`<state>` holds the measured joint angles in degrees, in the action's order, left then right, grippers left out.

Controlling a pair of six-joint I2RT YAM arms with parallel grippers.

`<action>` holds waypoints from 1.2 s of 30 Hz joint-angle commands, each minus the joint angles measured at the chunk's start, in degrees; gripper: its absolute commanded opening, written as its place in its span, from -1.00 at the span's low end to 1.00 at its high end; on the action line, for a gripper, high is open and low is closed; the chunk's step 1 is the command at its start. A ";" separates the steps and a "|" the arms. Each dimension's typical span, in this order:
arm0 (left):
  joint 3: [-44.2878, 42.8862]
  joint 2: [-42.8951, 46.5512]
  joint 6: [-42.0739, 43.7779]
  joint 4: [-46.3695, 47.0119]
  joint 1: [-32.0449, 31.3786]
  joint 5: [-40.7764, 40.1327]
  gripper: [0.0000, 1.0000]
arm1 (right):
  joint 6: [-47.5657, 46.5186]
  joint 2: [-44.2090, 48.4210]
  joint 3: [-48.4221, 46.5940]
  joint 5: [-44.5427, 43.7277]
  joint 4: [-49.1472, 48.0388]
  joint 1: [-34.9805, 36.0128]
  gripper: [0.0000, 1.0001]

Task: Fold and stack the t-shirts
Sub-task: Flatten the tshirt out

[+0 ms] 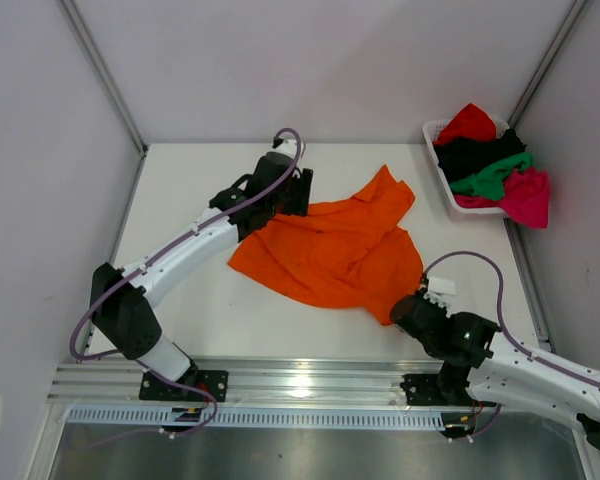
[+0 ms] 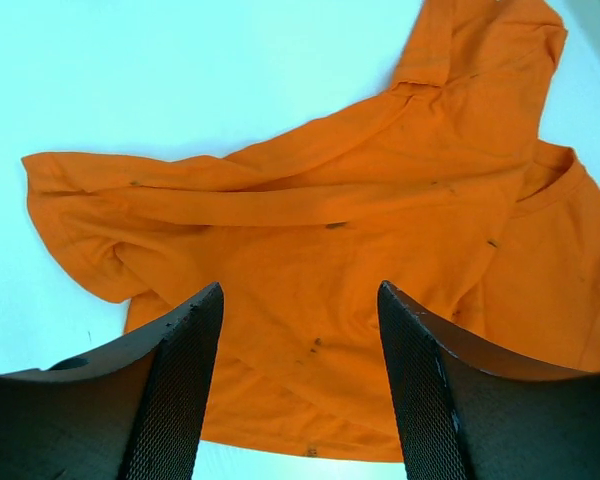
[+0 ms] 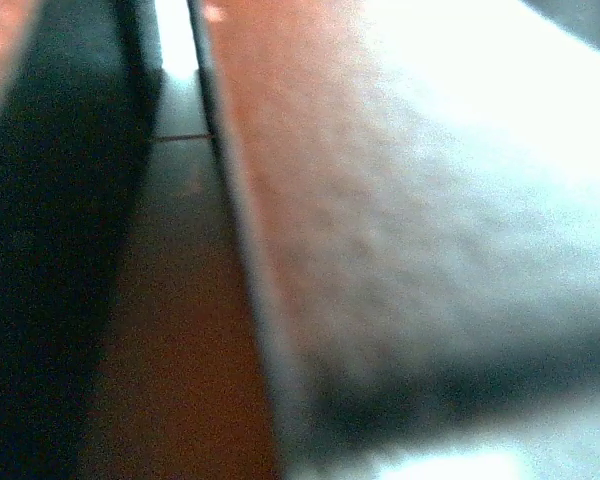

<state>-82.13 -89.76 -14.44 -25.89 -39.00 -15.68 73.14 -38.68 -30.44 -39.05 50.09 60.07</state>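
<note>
**Orange shirt bunched, and a blind grip at the corner**

Orange cloth fills the middle of the frame: the orange t-shirt [image 1: 330, 250] lies crumpled on the tabletop [image 1: 200, 170], with a long crease across it and one sleeve reaching toward the upper right. The red t-shirt [image 1: 468, 122], black t-shirt [image 1: 470, 155], green t-shirt [image 1: 495, 178] and magenta-pink t-shirt [image 1: 528, 195] are heaped in the basket [image 1: 430, 132] at the upper right, unfolded.

The left jaws stand well apart over the shirt's upper-left edge and hold nothing. The right jaws are closed at its lower-right corner; the wrist view there is only an orange blur, so we cannot tell whether they pinch cloth.

We judge the main risk to be the layering. If the left jaws come down and close on the shirt, they may catch two overlapped layers and lift a wad, not an edge. If the right jaws hold nothing, any pull to spread the shirt drags it sideways across the tabletop. A fold made over that crease would leave a lopsided stack base.
</note>
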 commanded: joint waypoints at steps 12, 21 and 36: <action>-3.91 -0.94 2.13 -3.55 -0.28 -7.95 0.33 | 8.33 -7.19 -2.17 -4.02 1.86 6.20 -0.92; -8.14 -3.23 0.29 -7.78 0.07 -10.78 0.38 | 9.48 -9.14 -5.42 -7.97 7.30 6.72 -0.38; -8.75 -4.90 -6.65 -10.93 -0.02 -2.88 0.34 | -6.15 -15.36 -1.83 -22.21 -15.69 3.22 -0.19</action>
<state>-88.31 -94.54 -16.80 -35.73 -38.98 -22.81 74.35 -51.86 -33.65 -55.42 45.78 65.17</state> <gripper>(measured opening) 0.675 0.398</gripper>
